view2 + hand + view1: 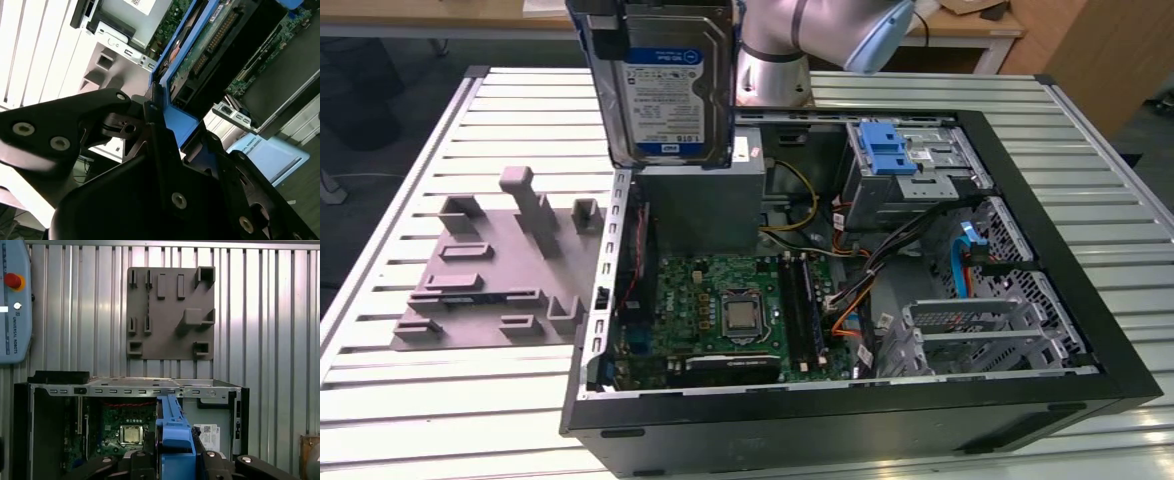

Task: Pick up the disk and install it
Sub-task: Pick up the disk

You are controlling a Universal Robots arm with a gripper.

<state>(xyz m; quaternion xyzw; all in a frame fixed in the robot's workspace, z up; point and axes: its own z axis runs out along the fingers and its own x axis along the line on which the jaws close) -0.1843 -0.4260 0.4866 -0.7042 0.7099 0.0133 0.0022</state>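
Claw (160, 120) is clamped narrowly on the blue carrier rim of the disk (670, 80); both wrist views show black fingers (212, 462) pressing either side of the blue plastic. Held upright, the disk hangs in the air above the open computer case (854, 420), near its grey power supply (700, 205). Its silver face and white-and-blue label face the exterior view. Beside the case, a grey fixture plate (494, 270) lies on the slatted table (400, 400).
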